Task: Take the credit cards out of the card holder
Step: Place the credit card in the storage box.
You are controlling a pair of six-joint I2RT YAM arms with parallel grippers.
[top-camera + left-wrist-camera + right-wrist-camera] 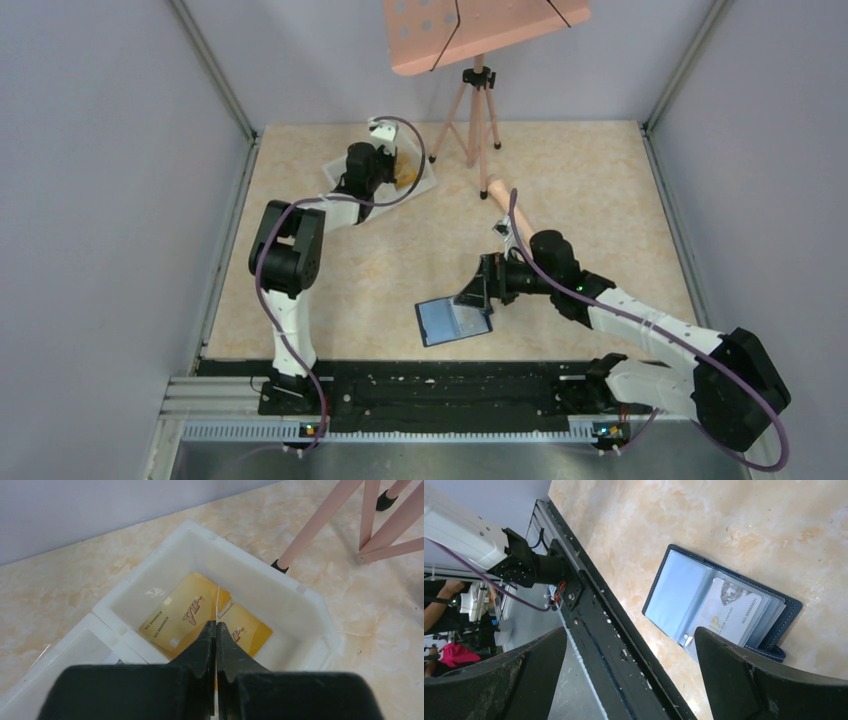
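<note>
Left claw (216, 626): you have it pinched shut on a thin card (218, 600), which stands edge-on to the wrist camera.
Thin card, long axis: it runs straight out from the fingertips, over the tray.
Tray (260, 582): white, at the far left of the table (600, 200); your left claw is over the compartment nearer the tripod (478, 110).
Yellow cards (185, 615): two lie flat and overlapping on that compartment's floor. In the left wrist view their long sides slant from lower left to upper right.
Right claw (631, 645): its fingers are spread wide and hold nothing, close to the card holder.
Card holder (445, 322): it lies open and flat by the table's near edge, its long axis roughly left to right and slightly tilted.
Grey card (729, 612): you can see it tucked in a slot of one leaf.
</note>
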